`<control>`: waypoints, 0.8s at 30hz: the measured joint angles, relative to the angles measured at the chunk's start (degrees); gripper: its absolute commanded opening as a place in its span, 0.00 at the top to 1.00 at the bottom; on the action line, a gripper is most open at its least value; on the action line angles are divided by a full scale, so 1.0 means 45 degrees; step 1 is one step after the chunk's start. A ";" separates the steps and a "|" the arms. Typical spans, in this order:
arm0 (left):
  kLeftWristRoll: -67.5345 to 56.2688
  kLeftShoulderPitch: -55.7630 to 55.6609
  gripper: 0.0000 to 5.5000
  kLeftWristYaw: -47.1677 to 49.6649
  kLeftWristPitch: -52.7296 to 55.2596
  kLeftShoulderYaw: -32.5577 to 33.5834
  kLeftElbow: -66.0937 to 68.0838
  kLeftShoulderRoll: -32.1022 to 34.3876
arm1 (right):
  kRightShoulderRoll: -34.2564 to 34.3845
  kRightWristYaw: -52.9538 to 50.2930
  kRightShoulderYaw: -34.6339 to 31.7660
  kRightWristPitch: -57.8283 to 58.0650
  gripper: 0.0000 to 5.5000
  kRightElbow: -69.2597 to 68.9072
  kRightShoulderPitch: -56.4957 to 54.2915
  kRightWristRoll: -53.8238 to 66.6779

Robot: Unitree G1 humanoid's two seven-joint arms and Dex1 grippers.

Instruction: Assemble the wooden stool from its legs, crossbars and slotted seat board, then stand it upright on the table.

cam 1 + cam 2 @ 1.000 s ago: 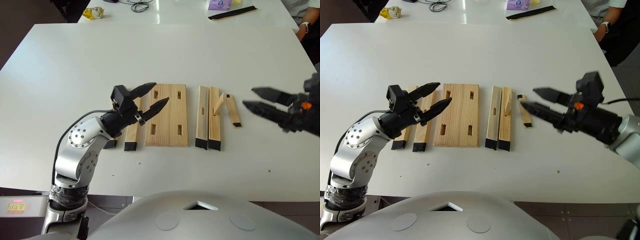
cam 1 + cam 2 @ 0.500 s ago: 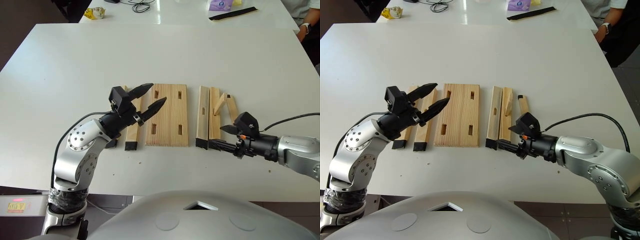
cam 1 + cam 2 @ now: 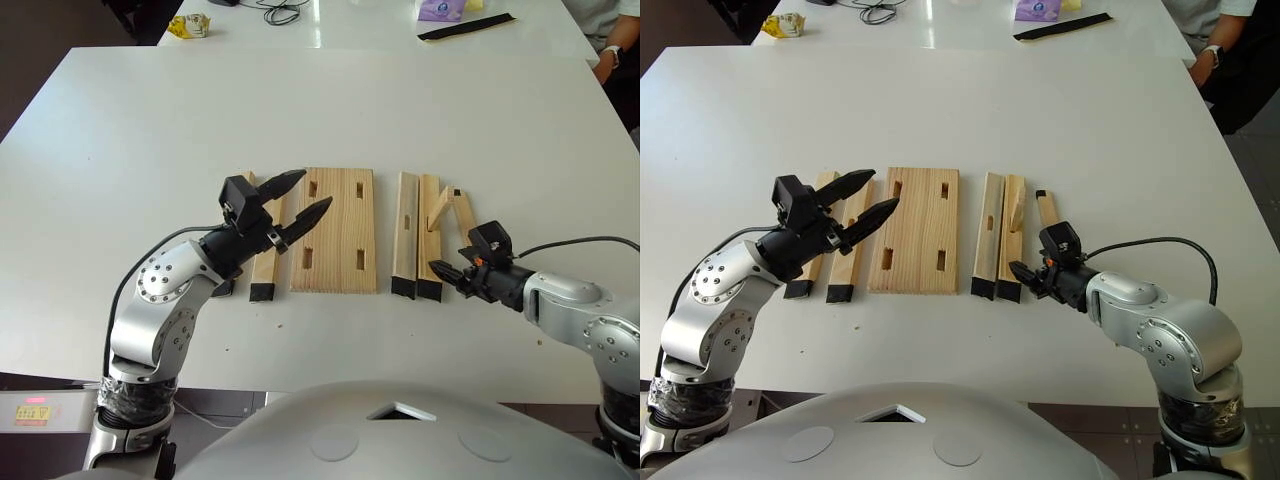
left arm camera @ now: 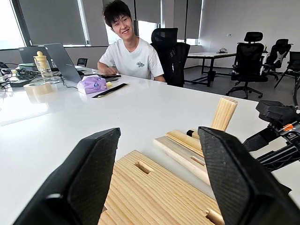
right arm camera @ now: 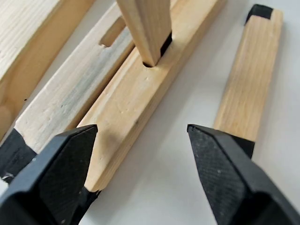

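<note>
Jaws released on both: left gripper (image 3: 312,188) hovers over the seat board (image 3: 335,228); right gripper (image 5: 141,129) sits low by two legs (image 3: 428,235), toward the table's (image 3: 300,100) front edge.

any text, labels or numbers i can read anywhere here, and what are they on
No text can be read in these pictures.
Seat board: bare wood with four slots, no writing.
Legs: bare wood with black ends, no writing.
Purple pack on the far table: print too small to read.
Yellow packet on the far table: print too small to read.
</note>
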 measured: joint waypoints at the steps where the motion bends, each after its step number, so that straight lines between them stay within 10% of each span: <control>1: 0.0025 0.0016 0.44 0.0003 -0.0031 -0.0001 -0.0002 -0.0007 | 0.0202 -0.0014 -0.0104 0.0223 0.36 -0.0030 -0.0071 0.0011; 24: 0.0210 0.0211 0.44 0.0115 -0.0155 -0.0216 -0.0212 -0.0277 | 0.1765 0.0622 0.0075 0.2202 0.36 -0.0553 -0.0767 -0.1308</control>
